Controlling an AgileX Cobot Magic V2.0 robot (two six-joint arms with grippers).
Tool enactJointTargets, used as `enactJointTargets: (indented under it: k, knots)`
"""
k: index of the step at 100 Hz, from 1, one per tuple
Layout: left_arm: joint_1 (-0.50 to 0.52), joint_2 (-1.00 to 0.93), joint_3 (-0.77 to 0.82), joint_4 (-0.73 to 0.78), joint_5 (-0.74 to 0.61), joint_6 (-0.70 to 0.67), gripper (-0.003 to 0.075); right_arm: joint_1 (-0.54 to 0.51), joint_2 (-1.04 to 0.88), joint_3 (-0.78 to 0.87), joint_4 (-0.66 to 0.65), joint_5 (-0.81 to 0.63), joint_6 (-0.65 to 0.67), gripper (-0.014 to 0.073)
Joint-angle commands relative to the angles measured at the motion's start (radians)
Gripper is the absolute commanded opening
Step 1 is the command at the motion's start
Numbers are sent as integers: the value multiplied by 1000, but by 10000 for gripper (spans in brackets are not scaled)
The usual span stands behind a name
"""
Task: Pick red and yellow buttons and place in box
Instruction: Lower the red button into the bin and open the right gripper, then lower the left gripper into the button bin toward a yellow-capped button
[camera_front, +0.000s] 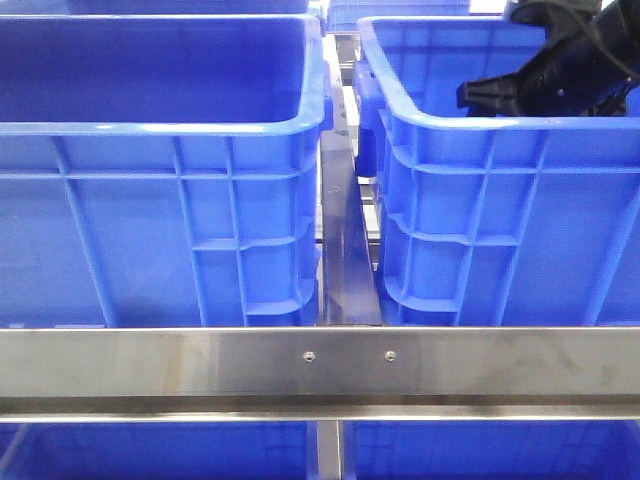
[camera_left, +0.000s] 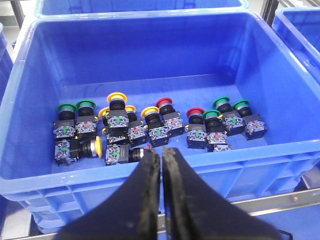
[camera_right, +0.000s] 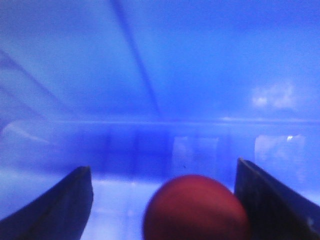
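Observation:
In the right wrist view my right gripper is open inside a blue crate. A dark red button sits between its fingers, close against one finger and far from the other. In the front view the right gripper reaches into the right-hand crate. My left gripper is shut and empty, above the near rim of a blue crate that holds several push buttons: red tops, yellow tops and green tops.
A second blue crate stands at the left in the front view, split from the right one by a steel divider. A steel rail crosses the front. More blue crates lie below the rail and behind.

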Motion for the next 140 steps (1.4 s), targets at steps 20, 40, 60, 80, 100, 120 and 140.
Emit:
enactJointTargets:
  k: [20, 40, 60, 80, 100, 120, 140]
  knots:
    - [1, 8, -25, -10, -80, -9, -19, -9, -235, 59, 3, -17, -9, 605]
    - [1, 8, -25, -10, -80, -9, -19, -11, -425, 184, 3, -17, -9, 605]
    - [1, 8, -25, -10, -80, -9, -19, -11, -647, 333, 3, -30, -9, 602]
    - [1, 8, -25, -10, -80, -9, -19, -11, -863, 482, 3, -48, -9, 602]
    - [1, 8, -25, -10, -80, -9, -19, -11, -1058, 622, 3, -48, -9, 602]
    - [1, 8, -25, -10, -80, -9, -19, -11, -1219, 726, 3, -58, -9, 602]
    - [1, 8, -25, -10, -80, -9, -19, -11, -1326, 768, 3, -92, -9, 458]
